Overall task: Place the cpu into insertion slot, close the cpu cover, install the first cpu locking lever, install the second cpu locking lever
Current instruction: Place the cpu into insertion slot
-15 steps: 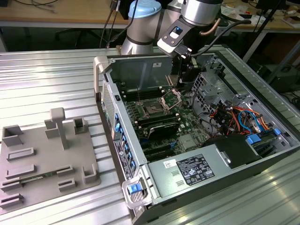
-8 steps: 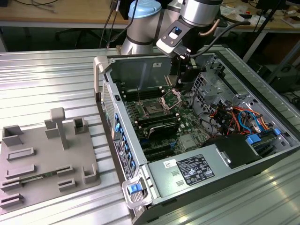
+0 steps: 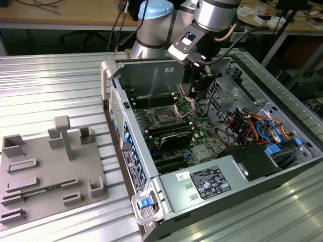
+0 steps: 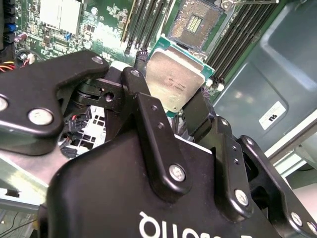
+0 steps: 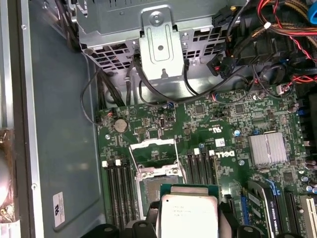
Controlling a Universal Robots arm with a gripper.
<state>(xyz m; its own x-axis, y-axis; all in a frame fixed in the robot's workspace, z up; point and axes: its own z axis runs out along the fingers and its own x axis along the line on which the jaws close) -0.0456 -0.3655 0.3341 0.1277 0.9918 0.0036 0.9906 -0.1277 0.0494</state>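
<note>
My gripper (image 4: 168, 90) is shut on the cpu (image 4: 176, 82), a flat square chip with a silvery top on a green edge, pinched between the two black fingers (image 4: 143, 99). In the first wrist view the cpu (image 5: 189, 214) hangs over the green board, partly covering the insertion slot (image 5: 151, 191). That dark square insertion slot (image 4: 195, 22) lies uncovered, a short way off from the chip. The cpu cover (image 5: 153, 153), a thin metal frame, stands swung open beside the slot. In the exterior view my gripper (image 3: 198, 75) reaches down into the open computer case above the insertion slot (image 3: 164, 117).
Long black memory slots (image 5: 119, 191) flank the socket. A metal drive cage (image 5: 158, 34) and bundled cables (image 3: 257, 126) crowd one side. A labelled power-supply box (image 3: 207, 184) sits at the case's near end. A grey fixture plate (image 3: 45, 166) lies at the exterior view's left.
</note>
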